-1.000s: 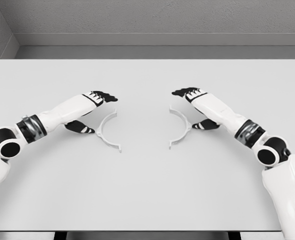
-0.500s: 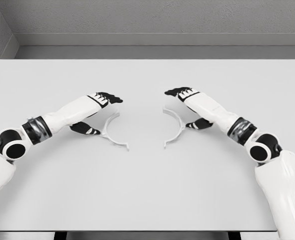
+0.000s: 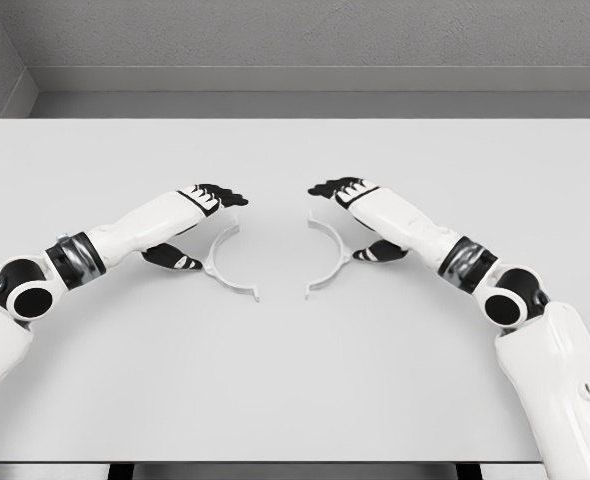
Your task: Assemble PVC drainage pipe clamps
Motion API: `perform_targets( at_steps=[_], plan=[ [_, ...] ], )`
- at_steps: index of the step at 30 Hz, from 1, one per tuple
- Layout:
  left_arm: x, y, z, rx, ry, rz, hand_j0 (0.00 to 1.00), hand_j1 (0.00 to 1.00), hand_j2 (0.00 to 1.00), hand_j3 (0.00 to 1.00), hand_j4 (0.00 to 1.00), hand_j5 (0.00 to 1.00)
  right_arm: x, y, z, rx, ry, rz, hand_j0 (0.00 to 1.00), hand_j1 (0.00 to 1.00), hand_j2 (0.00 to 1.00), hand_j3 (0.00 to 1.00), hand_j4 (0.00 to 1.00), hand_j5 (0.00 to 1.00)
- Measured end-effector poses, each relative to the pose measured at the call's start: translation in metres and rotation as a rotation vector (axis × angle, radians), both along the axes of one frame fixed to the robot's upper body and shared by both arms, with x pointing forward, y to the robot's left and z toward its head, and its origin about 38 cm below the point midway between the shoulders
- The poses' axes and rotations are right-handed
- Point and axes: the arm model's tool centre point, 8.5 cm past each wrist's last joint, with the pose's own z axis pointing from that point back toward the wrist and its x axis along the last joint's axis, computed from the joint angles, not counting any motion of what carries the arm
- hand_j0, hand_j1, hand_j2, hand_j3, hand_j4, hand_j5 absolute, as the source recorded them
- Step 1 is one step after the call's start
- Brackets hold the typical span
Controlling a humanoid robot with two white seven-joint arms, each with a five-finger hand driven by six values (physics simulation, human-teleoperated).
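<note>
Clearly the risk lies in how the two halves meet: the left clamp half [image 3: 229, 262] and the right clamp half [image 3: 327, 253] are thin white semicircular pieces with small end tabs, near each other over the middle of the white table [image 3: 295, 380] but apart, their open sides facing. The left hand [image 3: 197, 225] pinches its half at the outer curve, dark fingers over the upper end and thumb below and behind; the right hand [image 3: 360, 220] grips its half the same way, mirrored. Both hands look closed on their pieces, though whether the halves rest on the tabletop or ride just above it cannot be told. The arcs do not look quite mirrored: the lower tabs sit closer than the upper ones, so closing in could make one pair of tabs touch first and twist a half in its grip. Such slim plastic held at one spot may pivot or slip out, and mismatched heights would let the tabs ride over one another.
</note>
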Motion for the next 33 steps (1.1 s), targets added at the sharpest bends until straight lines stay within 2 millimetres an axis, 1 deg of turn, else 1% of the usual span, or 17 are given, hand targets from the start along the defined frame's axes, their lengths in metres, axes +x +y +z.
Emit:
perform_targets(
  at_steps=[9,14,16,18,19,22,23,24,26,29,31,33],
  plan=[
    [-0.001,-0.005,0.002,-0.007,-0.009,-0.012,1.0,1.0,1.0,1.0,1.0,1.0,-0.001,0.014,0.003,0.007,-0.009,0.027,1.0,1.0,1.0,1.0,1.0,1.0],
    [-0.002,-0.011,0.001,-0.017,-0.007,-0.021,1.0,1.0,1.0,1.0,1.0,1.0,0.0,0.027,0.004,0.015,-0.004,0.043,1.0,1.0,1.0,1.0,1.0,1.0],
    [-0.002,-0.013,0.001,-0.021,-0.007,-0.023,1.0,1.0,1.0,1.0,1.0,1.0,0.001,0.029,0.006,0.018,-0.006,0.044,1.0,1.0,1.0,1.0,1.0,1.0],
    [-0.002,-0.014,0.002,-0.024,-0.008,-0.023,1.0,1.0,1.0,1.0,1.0,1.0,0.002,0.024,0.009,0.025,-0.014,0.031,1.0,1.0,1.0,1.0,1.0,1.0],
    [-0.001,-0.013,0.003,-0.025,-0.011,-0.021,1.0,1.0,1.0,1.0,1.0,1.0,0.0,0.018,0.011,0.032,-0.021,0.014,1.0,1.0,1.0,1.0,1.0,1.0],
    [-0.001,-0.012,0.003,-0.026,-0.011,-0.017,1.0,1.0,1.0,1.0,1.0,1.0,-0.003,-0.009,0.032,0.052,-0.089,-0.051,1.0,1.0,1.0,1.0,1.0,1.0],
    [-0.001,-0.012,0.003,-0.027,-0.011,-0.017,1.0,1.0,1.0,1.0,1.0,1.0,-0.007,-0.021,0.039,0.059,-0.113,-0.079,1.0,1.0,1.0,1.0,1.0,1.0],
    [-0.001,-0.012,0.003,-0.027,-0.011,-0.018,1.0,1.0,1.0,1.0,1.0,1.0,-0.016,-0.035,0.041,0.073,-0.128,-0.11,1.0,1.0,1.0,1.0,1.0,1.0],
    [-0.001,-0.013,0.003,-0.028,-0.01,-0.018,1.0,1.0,1.0,1.0,1.0,1.0,-0.028,-0.06,0.057,0.117,-0.184,-0.167,1.0,1.0,1.0,1.0,1.0,1.0],
    [-0.002,-0.013,0.002,-0.028,-0.008,-0.02,1.0,1.0,1.0,1.0,1.0,1.0,-0.046,-0.098,0.064,0.16,-0.218,-0.264,1.0,1.0,1.0,1.0,1.0,1.0],
    [-0.002,-0.014,0.002,-0.027,-0.008,-0.02,1.0,1.0,1.0,1.0,1.0,1.0,-0.063,-0.12,0.052,0.168,-0.187,-0.321,1.0,1.0,1.0,1.0,1.0,1.0],
    [-0.001,-0.014,0.002,-0.027,-0.009,-0.021,1.0,1.0,1.0,1.0,1.0,1.0,-0.065,-0.137,0.054,0.155,-0.184,-0.347,1.0,1.0,1.0,1.0,1.0,1.0]
  ],
)
